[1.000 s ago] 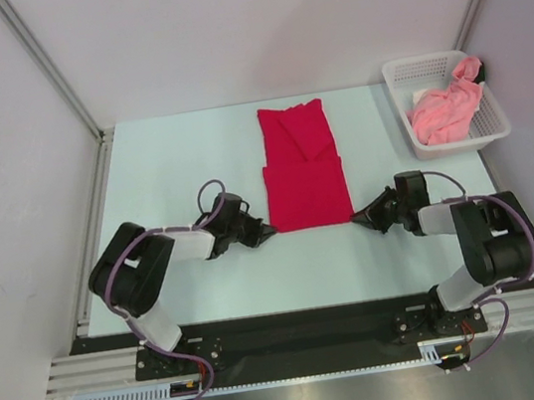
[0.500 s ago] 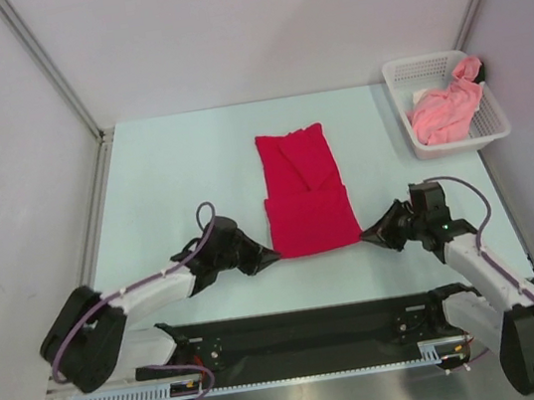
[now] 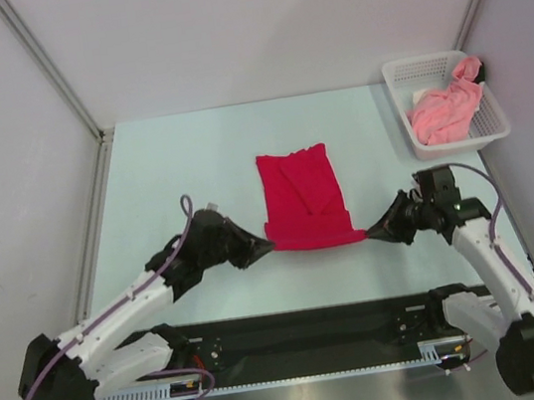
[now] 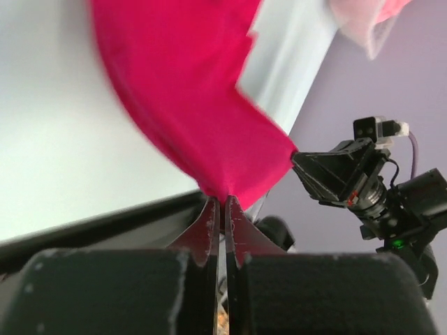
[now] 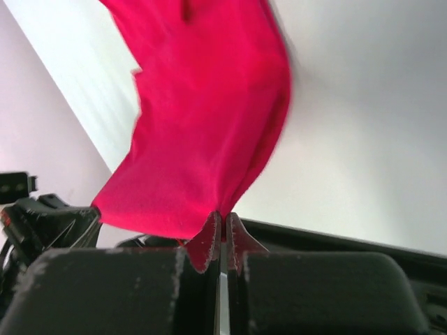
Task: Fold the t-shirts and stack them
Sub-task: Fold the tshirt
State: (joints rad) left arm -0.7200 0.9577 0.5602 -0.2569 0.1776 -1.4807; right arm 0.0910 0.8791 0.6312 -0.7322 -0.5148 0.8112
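A pale blue-green flat tabletop (image 3: 163, 175) carries two things — a crimson red cloth t-shirt (image 3: 301, 190), folded, its far part lying flat while its near edge is raised off the surface, and, well to the right of that shirt and farther back, a white plastic mesh basket (image 3: 397, 100).

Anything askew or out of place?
Nothing serious. The left fingers and right fingers pinch the red t-shirt by its near corners. The pink t-shirt sits crumpled in the basket, one end poking over its far rim.
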